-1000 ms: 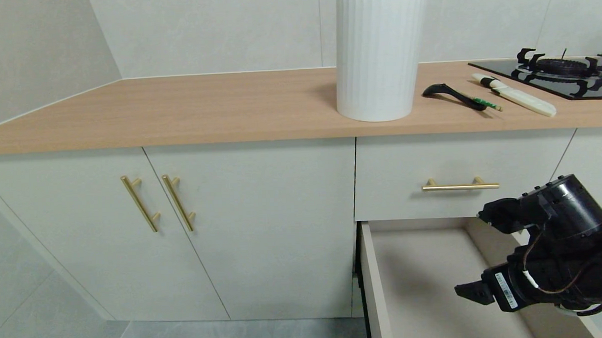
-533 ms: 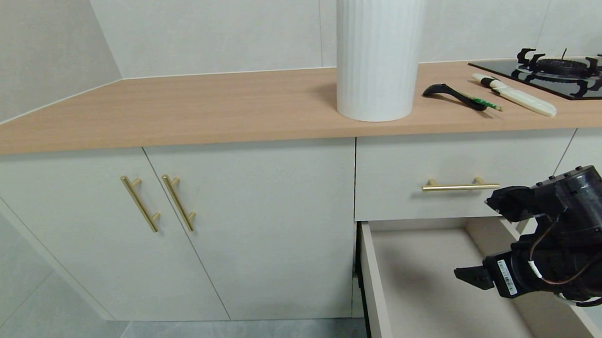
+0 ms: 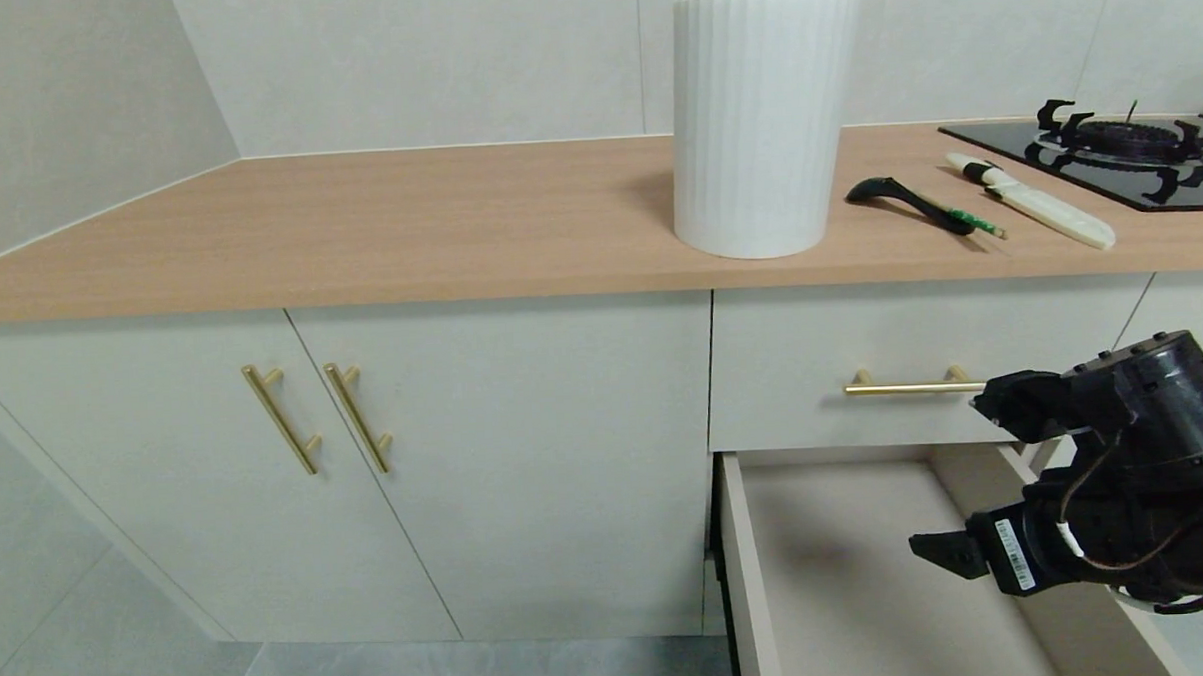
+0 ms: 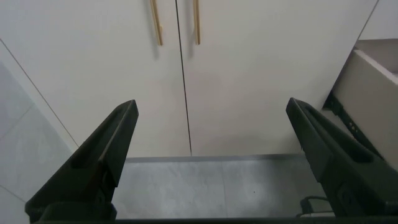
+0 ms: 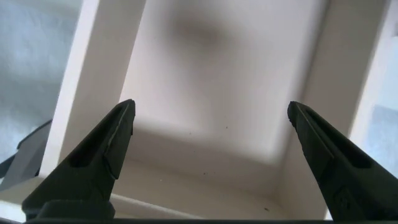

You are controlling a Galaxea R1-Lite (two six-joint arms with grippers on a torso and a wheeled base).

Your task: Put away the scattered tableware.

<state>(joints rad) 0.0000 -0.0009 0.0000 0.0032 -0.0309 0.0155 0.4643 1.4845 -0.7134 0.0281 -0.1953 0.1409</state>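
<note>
On the wooden countertop (image 3: 407,225) lie a black spoon (image 3: 902,196) with green-banded chopsticks against it and, to its right, a long white knife (image 3: 1037,206). Below them a lower drawer (image 3: 850,569) stands pulled out with nothing lying in the part I see. My right gripper (image 3: 952,476) hangs open over the drawer's right side, well below the counter; its wrist view looks past the right gripper (image 5: 210,109) onto the bare drawer floor (image 5: 211,81). My left gripper (image 4: 211,106) is open, low in front of the cabinet doors (image 4: 186,62), holding nothing.
A tall white ribbed container (image 3: 759,122) stands on the counter left of the spoon. A black gas hob (image 3: 1125,145) is at the far right. A shut upper drawer with a brass handle (image 3: 908,387) sits just above the open one. Grey floor (image 4: 205,186) lies below the doors.
My right gripper has risen a little and shifted right over the open drawer, still open. The head view has tilted up slightly, so the counter appears lower.
</note>
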